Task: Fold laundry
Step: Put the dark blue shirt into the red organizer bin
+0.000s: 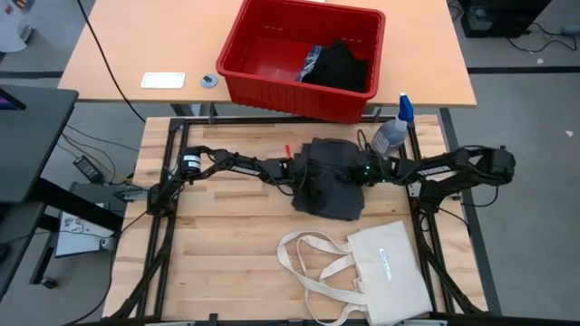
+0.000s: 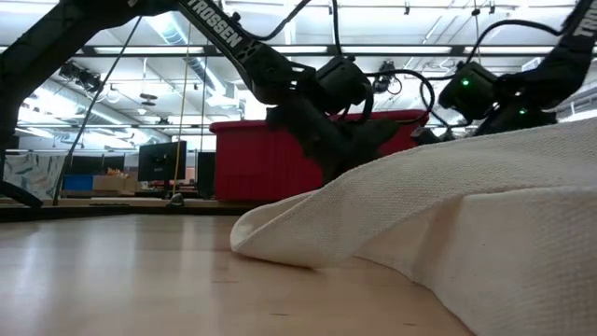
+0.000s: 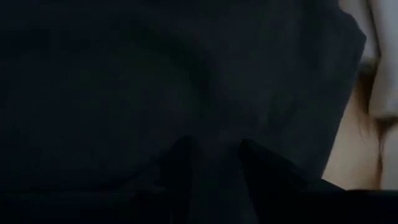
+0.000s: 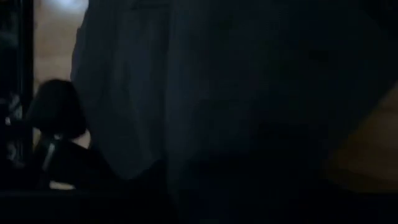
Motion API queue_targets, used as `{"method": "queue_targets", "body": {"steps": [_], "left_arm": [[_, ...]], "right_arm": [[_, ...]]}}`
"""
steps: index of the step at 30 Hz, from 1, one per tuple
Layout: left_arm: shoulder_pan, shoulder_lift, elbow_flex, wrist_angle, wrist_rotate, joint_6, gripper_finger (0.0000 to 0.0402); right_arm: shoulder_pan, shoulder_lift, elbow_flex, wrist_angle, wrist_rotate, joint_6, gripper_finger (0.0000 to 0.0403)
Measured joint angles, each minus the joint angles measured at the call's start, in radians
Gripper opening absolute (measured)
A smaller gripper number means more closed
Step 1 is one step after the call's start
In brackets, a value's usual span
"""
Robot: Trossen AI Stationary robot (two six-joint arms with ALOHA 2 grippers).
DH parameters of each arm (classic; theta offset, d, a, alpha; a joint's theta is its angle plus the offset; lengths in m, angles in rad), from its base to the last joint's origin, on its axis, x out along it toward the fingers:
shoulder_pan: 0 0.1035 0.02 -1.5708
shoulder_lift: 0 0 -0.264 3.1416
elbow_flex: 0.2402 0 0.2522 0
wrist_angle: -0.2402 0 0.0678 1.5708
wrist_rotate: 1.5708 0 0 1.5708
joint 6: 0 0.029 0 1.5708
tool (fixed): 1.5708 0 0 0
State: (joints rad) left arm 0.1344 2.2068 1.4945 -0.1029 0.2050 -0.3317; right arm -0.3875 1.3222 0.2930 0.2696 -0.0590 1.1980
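Observation:
A dark grey garment [image 1: 328, 179] lies folded in the middle of the table. My left gripper [image 1: 302, 170] is at its left edge and shut on it; the dark cloth [image 3: 155, 81] fills the left wrist view. My right gripper [image 1: 361, 172] is over the garment's right edge, and the right wrist view shows mostly dark cloth [image 4: 217, 93] close up. A black piece [image 1: 340, 65] and a plaid piece [image 1: 313, 62] lie in the red bin [image 1: 263, 36] beyond the table. My left gripper pinches a raised ridge of the garment's cloth [image 3: 214, 158] between its two fingers [image 3: 183, 162], near the garment's left edge. The fingers slant down from the table's left. One layer or several, I cannot tell. The rest of the garment lies slack on the table.
A cream tote bag [image 1: 385, 270] with long handles [image 1: 313, 263] lies at the near right and fills the low view's foreground [image 2: 448, 215]. A spray bottle [image 1: 392, 134] stands at the far right corner. Bare wood lies at the near left.

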Motion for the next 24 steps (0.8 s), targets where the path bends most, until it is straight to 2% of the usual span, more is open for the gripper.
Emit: {"method": "queue_targets", "body": {"steps": [4, 5, 8, 11, 17, 20, 24], "left_arm": [[0.011, -0.083, -0.005, -0.12, 0.006, 0.04, 0.0144], [0.015, -0.12, -0.005, -0.151, 0.004, 0.063, 0.0144], [0.023, -0.248, 0.0, -0.217, -0.006, 0.131, 0.0144], [0.024, -0.373, 0.0, -0.278, -0.048, 0.182, 0.0144], [0.031, -0.605, 0.003, -0.33, -0.177, 0.259, 0.0144], [0.046, -0.675, 0.002, -0.366, -0.244, 0.269, 0.0144], [0.074, -0.743, 0.002, -0.413, -0.271, 0.248, 0.0144]], "right_arm": [[-0.016, 0.02, 0.041, 0.008, -0.11, -0.106, 0.0043], [-0.024, 0.018, 0.055, 0.005, -0.14, -0.141, 0.0035], [-0.048, -0.008, 0.116, -0.015, -0.203, -0.199, 0.0035], [-0.059, -0.036, 0.229, -0.1, -0.208, -0.295, 0.0035], [-0.105, -0.039, 0.586, -0.31, -0.201, -0.615, 0.0035], [-0.168, -0.018, 0.761, -0.337, -0.227, -0.73, 0.0035], [-0.268, 0.039, 0.966, -0.337, -0.251, -0.808, 0.0035]]}}
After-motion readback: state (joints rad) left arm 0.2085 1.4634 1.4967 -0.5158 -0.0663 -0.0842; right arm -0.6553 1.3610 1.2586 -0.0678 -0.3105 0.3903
